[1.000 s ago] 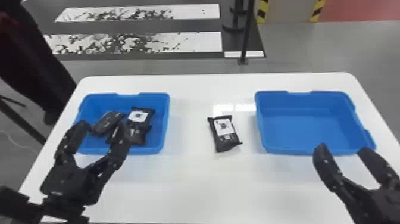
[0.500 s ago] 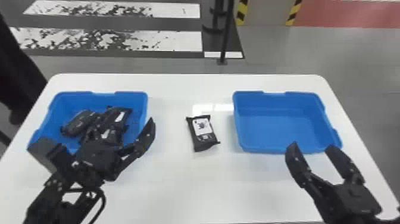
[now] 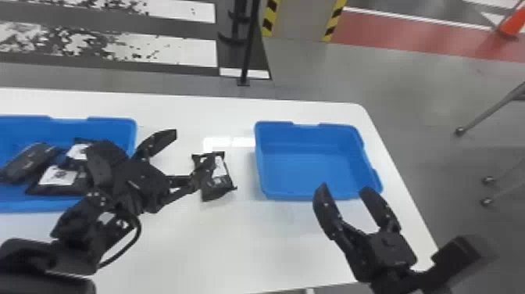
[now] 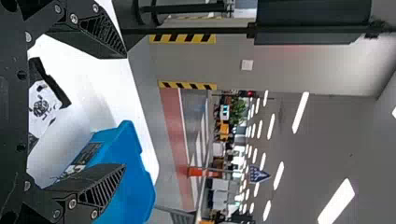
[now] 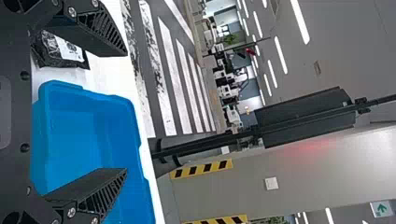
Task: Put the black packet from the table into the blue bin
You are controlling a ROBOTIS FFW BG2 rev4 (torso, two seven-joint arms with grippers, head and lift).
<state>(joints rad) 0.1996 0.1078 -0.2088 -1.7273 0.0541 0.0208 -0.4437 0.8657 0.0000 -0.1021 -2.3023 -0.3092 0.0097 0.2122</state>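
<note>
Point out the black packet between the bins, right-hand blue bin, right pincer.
Black packet (image 3: 218,188): head view, its near end.
Right-hand blue bin (image 3: 312,172): head view, bare inner floor.
Right pincer (image 3: 344,188): head view, midway between its fingertips.

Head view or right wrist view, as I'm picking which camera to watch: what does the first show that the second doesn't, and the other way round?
Head view: the left hand, the left blue bin holding black packets, and an orange cone.
Right wrist view: ceiling lights, a green arrow sign and a leafy plant.
Both: the black packet on the white table, the right blue bin, and the right hand with its fingers apart.
</note>
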